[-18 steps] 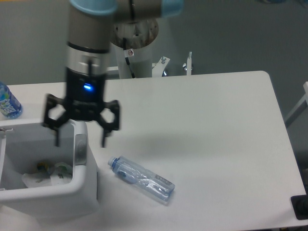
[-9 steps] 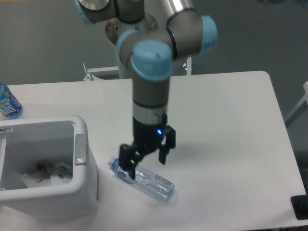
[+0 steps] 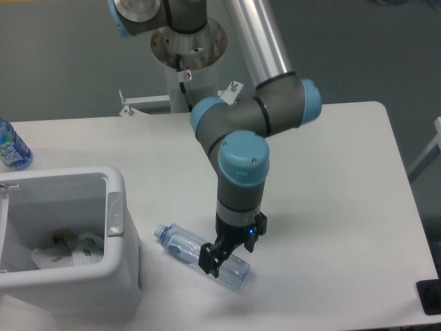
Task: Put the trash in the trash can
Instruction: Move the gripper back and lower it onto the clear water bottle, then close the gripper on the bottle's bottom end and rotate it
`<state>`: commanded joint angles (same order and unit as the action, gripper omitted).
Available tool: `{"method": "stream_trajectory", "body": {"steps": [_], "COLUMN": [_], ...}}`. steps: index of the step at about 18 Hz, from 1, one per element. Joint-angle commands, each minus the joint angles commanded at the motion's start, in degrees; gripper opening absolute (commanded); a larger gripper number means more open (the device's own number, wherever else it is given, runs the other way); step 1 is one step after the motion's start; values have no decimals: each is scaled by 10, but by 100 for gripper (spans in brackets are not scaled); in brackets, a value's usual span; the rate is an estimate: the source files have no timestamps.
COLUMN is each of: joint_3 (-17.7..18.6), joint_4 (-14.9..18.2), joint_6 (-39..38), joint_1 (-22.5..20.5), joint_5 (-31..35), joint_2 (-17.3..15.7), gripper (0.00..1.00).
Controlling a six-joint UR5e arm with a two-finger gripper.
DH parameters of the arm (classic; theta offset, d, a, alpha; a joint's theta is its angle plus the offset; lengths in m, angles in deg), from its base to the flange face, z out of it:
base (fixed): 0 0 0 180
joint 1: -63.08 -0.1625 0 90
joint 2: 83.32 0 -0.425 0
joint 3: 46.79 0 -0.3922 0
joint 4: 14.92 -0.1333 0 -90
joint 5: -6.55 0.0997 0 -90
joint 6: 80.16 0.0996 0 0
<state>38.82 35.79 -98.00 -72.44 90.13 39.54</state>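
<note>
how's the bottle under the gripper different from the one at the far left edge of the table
The clear bottle lies on its side on the table near the trash can; the blue-label bottle seems to stand upright beyond the can. The clear bottle has no bright label; the blue-label bottle does. The gripper is down on the clear bottle; the blue-label bottle stands alone. Both look like plastic bottles.

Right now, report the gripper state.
Gripper: down over the clear plastic bottle lying on the table, fingers astride it; they are open and have not closed on it.

White table (image 3: 331, 179) — bin (image 3: 120, 272), two bottles (image 3: 196, 255)
</note>
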Motion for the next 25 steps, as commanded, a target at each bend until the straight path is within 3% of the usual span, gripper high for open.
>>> {"method": "stream_trajectory", "body": {"steps": [5,23,25], "joint_3": [-3,-7,-8], "joint_4": [-2,-4,-4], "joint_6": [-1,0,0], "joint_1": [0,2,2], "joint_5": [8,33,33], "joint_2": [30,70,71], "gripper": [100,100,93]}}
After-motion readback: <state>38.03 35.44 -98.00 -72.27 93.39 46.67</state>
